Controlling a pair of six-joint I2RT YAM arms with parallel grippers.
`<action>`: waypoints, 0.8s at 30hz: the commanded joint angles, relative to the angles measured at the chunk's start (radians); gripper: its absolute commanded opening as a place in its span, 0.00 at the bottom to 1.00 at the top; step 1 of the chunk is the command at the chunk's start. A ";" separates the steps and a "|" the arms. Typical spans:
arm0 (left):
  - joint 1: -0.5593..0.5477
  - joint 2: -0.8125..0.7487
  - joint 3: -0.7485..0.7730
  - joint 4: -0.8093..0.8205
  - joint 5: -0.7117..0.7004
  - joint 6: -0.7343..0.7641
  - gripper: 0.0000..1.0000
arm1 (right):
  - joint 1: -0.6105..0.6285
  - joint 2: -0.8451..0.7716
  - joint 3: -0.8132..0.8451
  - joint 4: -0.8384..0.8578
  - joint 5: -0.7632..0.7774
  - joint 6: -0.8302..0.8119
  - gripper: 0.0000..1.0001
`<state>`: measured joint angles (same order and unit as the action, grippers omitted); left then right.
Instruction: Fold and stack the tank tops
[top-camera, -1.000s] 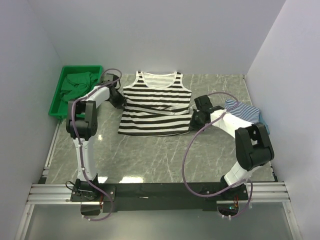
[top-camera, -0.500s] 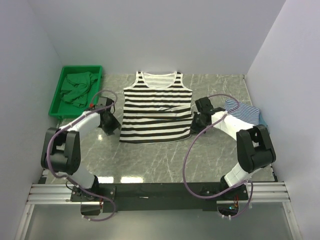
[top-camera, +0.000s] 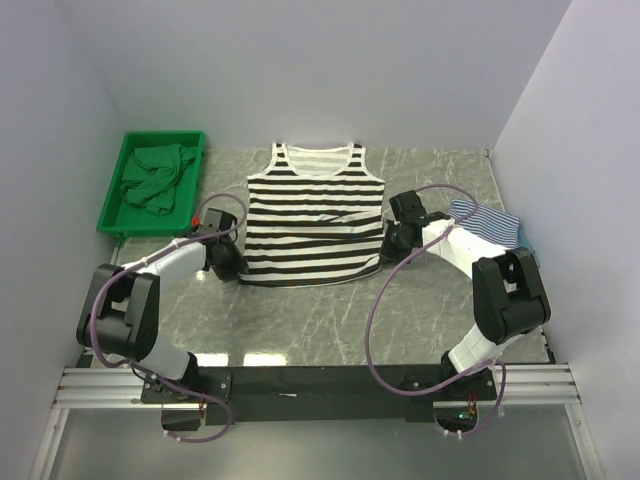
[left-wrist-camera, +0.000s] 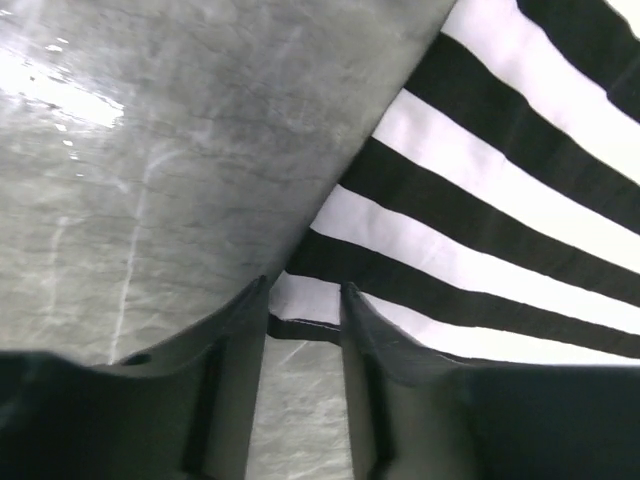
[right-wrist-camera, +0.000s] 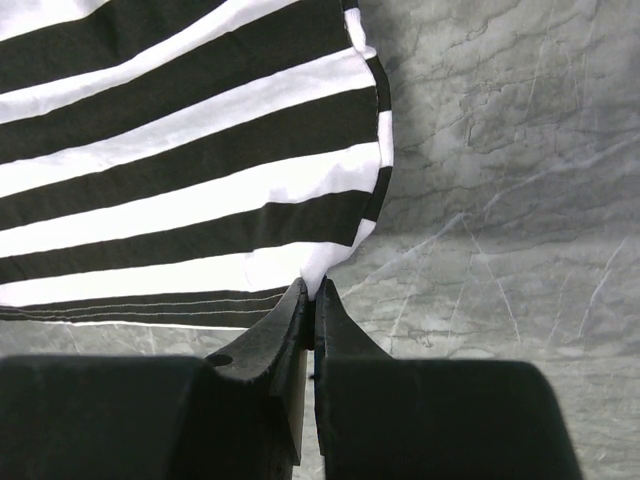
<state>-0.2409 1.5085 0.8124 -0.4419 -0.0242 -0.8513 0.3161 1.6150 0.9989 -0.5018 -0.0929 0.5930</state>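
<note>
Nearest the arms' bases, bare grey marbled counter (top-camera: 300, 310) was seen. Just beyond it, the left claw (left-wrist-camera: 303, 290) was found at the near left corner of the wide-striped tank top (top-camera: 315, 225). Its fingers were parted, with the hem corner lying loose in the gap between them. At the near right corner, the right claw (right-wrist-camera: 312, 290) was clenched, and the white edge of the hem was pinched at its fingertips. The black-and-white top itself was spread flat across the middle of the counter, with its hem toward the arms and its neck and straps toward the back wall. Farther right, behind the right arm, the thin-striped top (top-camera: 490, 222) was laid folded. At the far left, a crumpled teal-green top (top-camera: 152, 175) was held in a green tray (top-camera: 112, 195).
</note>
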 joint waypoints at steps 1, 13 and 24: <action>-0.011 0.009 -0.021 0.051 0.017 0.009 0.32 | -0.005 0.005 0.046 -0.012 0.031 -0.010 0.00; 0.017 -0.013 0.122 -0.044 0.099 0.049 0.00 | -0.037 0.043 0.136 -0.112 0.139 -0.056 0.00; 0.147 0.009 0.261 -0.143 0.293 0.060 0.01 | -0.103 0.040 0.133 -0.202 0.160 -0.127 0.00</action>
<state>-0.1036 1.5265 1.0454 -0.5385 0.2153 -0.8230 0.2302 1.6585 1.1122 -0.6479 0.0177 0.5060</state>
